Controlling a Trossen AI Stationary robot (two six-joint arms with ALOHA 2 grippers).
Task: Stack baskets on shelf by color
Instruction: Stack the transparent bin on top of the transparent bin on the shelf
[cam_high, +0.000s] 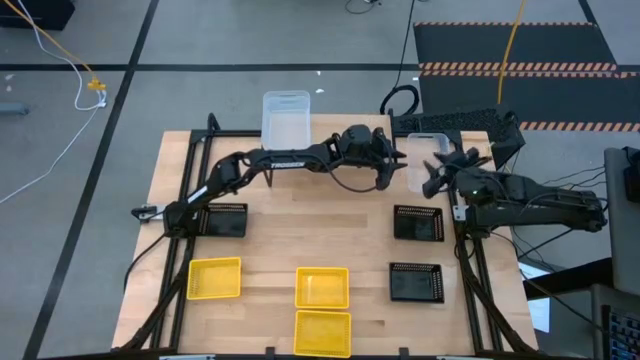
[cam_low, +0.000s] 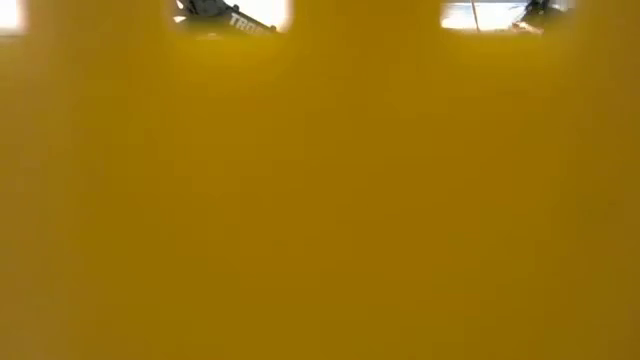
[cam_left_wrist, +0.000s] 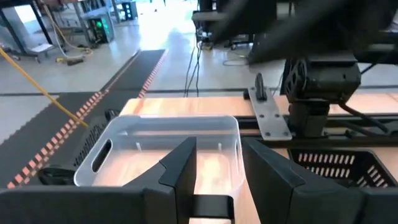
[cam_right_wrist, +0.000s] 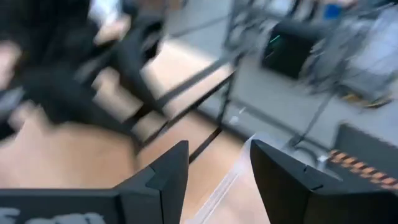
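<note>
Two dark, six-joint robot arms, built of matte black segments on black tubular frames. The left arm (cam_high: 270, 160) carries white "TROSSEN" lettering along its forearm link, with a thin black cable looping beneath the wrist housing. The right arm (cam_high: 530, 200) shows a small green indicator light near its wrist and a pale grey bracket plate studded with screws at its base. Each arm ends in a two-finger gripper of angular black plastic: the left gripper (cam_left_wrist: 217, 168) has flat, wedge-shaped fingers; the right gripper (cam_right_wrist: 217, 174) shows the same blunt black profile.
</note>
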